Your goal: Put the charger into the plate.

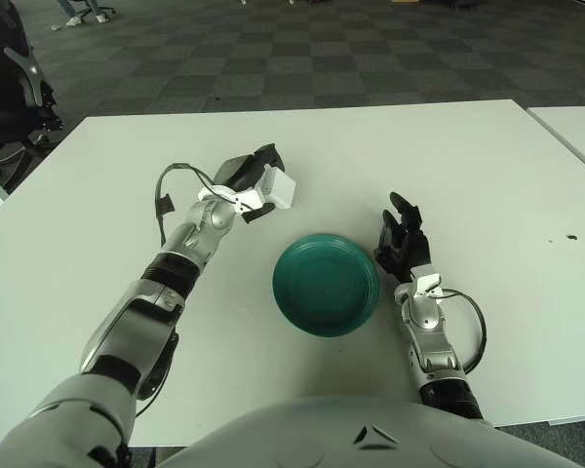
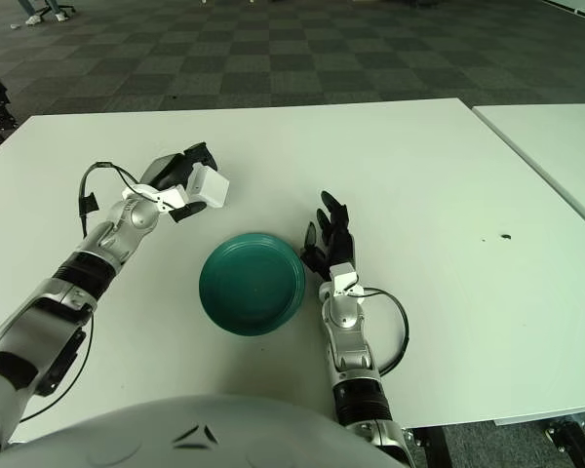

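White charger point(image 1: 279, 188) gripped by left hand point(image 1: 246, 183), held up off table point(image 1: 487, 166), ready for carry over green plate point(image 1: 325, 284). Right hand point(image 1: 402, 241) beside plate's right, fingers loose, nothing held.

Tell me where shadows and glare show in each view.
Left eye view: lighting soft and even, a faint shadow under the plate, no glare on the table. Right eye view: the white charger in the left hand looks bright, edges clear; the right hand beside the plate casts a soft shadow.

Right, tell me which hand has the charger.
The left hand, raised beyond the green plate, grips the white charger. The right hand, beside the plate's right rim, holds nothing.
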`<control>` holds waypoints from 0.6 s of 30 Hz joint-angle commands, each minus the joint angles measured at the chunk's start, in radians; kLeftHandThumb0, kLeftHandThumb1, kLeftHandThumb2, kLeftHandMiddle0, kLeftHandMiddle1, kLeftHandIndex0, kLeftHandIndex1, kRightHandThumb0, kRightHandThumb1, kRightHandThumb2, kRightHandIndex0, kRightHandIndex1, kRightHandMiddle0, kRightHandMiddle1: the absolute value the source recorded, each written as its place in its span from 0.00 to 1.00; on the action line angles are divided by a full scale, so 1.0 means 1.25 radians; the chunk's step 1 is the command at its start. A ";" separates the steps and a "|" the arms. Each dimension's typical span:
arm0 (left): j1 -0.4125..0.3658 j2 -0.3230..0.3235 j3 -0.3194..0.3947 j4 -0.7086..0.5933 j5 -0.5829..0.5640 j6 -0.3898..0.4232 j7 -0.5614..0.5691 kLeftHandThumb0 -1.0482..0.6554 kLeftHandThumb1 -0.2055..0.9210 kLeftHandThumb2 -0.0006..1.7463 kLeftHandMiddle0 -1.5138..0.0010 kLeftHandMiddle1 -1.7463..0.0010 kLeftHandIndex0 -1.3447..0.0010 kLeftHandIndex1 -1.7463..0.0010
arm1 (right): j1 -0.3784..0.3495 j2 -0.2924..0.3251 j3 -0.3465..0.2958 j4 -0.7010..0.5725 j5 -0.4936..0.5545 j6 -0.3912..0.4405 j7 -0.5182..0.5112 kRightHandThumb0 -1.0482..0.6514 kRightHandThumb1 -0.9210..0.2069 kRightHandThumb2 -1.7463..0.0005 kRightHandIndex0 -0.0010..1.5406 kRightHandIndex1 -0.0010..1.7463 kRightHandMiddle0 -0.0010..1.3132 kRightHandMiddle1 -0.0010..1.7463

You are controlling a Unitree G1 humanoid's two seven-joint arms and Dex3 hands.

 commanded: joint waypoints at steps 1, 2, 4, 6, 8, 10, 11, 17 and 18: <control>0.032 0.019 0.016 -0.076 0.011 -0.013 0.002 0.29 0.29 0.89 0.18 0.00 0.42 0.00 | 0.099 0.015 0.006 0.127 0.018 0.111 0.019 0.17 0.00 0.48 0.23 0.01 0.00 0.28; 0.038 0.020 0.017 -0.088 0.011 -0.015 0.000 0.29 0.29 0.89 0.18 0.00 0.42 0.00 | 0.098 0.015 0.005 0.128 0.019 0.110 0.019 0.17 0.00 0.48 0.23 0.01 0.00 0.28; 0.062 0.025 0.027 -0.136 -0.005 -0.027 -0.014 0.29 0.29 0.89 0.18 0.00 0.42 0.00 | 0.098 0.018 0.005 0.126 0.019 0.112 0.018 0.17 0.00 0.48 0.23 0.01 0.00 0.28; 0.089 0.028 0.039 -0.189 -0.029 -0.029 -0.039 0.29 0.29 0.89 0.17 0.00 0.42 0.00 | 0.099 0.019 0.005 0.122 0.021 0.115 0.018 0.18 0.00 0.49 0.22 0.00 0.00 0.28; 0.119 0.030 0.050 -0.247 -0.054 -0.021 -0.069 0.29 0.29 0.89 0.17 0.00 0.42 0.00 | 0.099 0.019 0.004 0.118 0.022 0.119 0.019 0.18 0.00 0.49 0.22 0.00 0.00 0.27; 0.150 0.029 0.060 -0.304 -0.082 -0.012 -0.103 0.29 0.29 0.89 0.17 0.00 0.43 0.00 | 0.099 0.018 0.003 0.115 0.021 0.123 0.018 0.18 0.00 0.49 0.22 0.00 0.00 0.27; 0.158 0.028 0.063 -0.319 -0.088 -0.008 -0.112 0.29 0.29 0.89 0.17 0.00 0.43 0.00 | 0.099 0.018 0.003 0.114 0.020 0.123 0.018 0.18 0.00 0.49 0.22 0.00 0.00 0.27; 0.200 0.016 0.070 -0.395 -0.154 0.008 -0.194 0.29 0.30 0.88 0.16 0.00 0.43 0.00 | 0.097 0.016 0.001 0.114 0.018 0.125 0.017 0.18 0.00 0.49 0.23 0.01 0.00 0.28; 0.204 0.012 0.070 -0.401 -0.159 0.008 -0.201 0.29 0.30 0.88 0.16 0.00 0.44 0.00 | 0.096 0.016 0.001 0.115 0.018 0.124 0.017 0.18 0.00 0.49 0.23 0.01 0.00 0.29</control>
